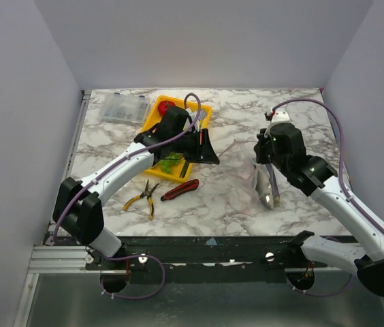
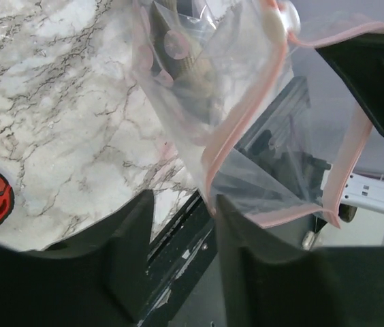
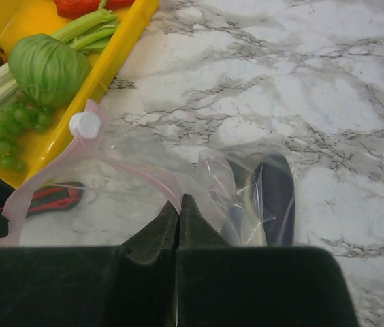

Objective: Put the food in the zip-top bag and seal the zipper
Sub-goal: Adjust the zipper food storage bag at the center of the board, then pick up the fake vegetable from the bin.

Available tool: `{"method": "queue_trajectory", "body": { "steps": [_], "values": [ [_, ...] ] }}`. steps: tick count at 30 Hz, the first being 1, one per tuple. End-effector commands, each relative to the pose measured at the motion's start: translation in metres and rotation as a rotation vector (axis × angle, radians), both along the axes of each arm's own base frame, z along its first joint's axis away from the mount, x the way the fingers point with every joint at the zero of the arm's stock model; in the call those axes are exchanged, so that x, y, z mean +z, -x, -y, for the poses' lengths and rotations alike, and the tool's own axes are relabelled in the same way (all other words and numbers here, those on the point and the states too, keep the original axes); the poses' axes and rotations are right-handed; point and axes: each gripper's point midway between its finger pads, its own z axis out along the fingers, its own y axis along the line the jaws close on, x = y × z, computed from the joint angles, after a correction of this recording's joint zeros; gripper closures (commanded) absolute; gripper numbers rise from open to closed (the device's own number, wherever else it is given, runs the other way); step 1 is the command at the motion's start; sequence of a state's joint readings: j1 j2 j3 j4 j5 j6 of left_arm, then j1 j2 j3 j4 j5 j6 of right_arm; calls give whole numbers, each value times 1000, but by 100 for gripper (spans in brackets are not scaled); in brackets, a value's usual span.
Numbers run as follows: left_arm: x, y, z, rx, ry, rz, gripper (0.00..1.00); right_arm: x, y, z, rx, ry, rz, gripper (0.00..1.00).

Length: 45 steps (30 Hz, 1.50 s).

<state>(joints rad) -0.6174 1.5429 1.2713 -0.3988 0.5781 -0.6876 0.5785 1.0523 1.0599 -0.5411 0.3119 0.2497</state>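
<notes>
**A:** Where do you stand on the white, grey-veined marble-look surface [image 1: 233, 197]?

**B:** Mid-loading, I judge. The bright yellow hard-plastic tray [image 3: 117, 58] holds most of the food, so you are on filling, not sealing.

**A:** And the bag?

**B:** The clear, floppy zip-top bag with faint pink dots [image 2: 260, 184] sits between your arms, its mouth edge held up. Your right tool [image 3: 180, 201] is pinched tight on that rim. Your left tool [image 2: 183, 199] stands at a narrow gap just beside the pale pink zipper strip [image 2: 236, 129], clamping nothing that I can see.

**A:** Anything inside?

**B:** One dark, smooth, elongated eggplant and a silvery fish.

**A:** Next?

**B:** The film is limp and the mouth sags, so you need it spread. Take the free lip with the left, or reach to the tray for the round, ribbed green cabbage [image 3: 48, 68], then the knobbly green grapes [image 3: 5, 136]. The small white slider [image 3: 85, 125] sits on the strip, for last.
</notes>
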Motion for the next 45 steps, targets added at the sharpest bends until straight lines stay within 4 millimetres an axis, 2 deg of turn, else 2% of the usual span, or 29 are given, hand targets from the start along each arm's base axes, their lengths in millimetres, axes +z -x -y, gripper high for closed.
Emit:
{"method": "queue_trajectory", "body": {
  "steps": [1,5,8,9,12,15,18,23,24,30,38,44,45],
  "values": [
    [41,6,-3,-31,68,95,49,-3,-3,-12,35,-46,-10,99],
    [60,9,-6,-45,86,149,37,-7,-6,-19,50,-58,-21,99],
    [65,2,-20,-9,51,209,30,-8,-8,-22,54,-62,-26,99],
    [61,-4,-27,13,23,226,28,-8,-8,-22,57,-63,-28,99],
    [39,-31,-61,147,-133,287,4,-9,-8,-23,62,-62,-30,99],
    [10,-62,-101,295,-334,336,1,-9,-7,-22,62,-63,-27,99],
    [-14,-89,-122,375,-422,304,1,-11,-7,-22,64,-61,-29,99],
    [-42,-137,-123,415,-494,244,1,-11,-6,-23,69,-61,-28,99],
    [-42,-145,-122,428,-510,233,1,-10,-6,-23,69,-59,-28,99],
    [-59,-178,-110,433,-517,249,1,-5,-5,-23,74,-65,-22,99],
    [-108,-171,-109,381,-617,105,3,-10,-5,-22,71,-64,-28,99],
    [-119,-168,-111,340,-661,80,8,-8,-6,-22,66,-67,-22,99],
    [-119,-171,-114,345,-678,88,11,-8,-6,-22,65,-70,-22,99]
  ]
}}
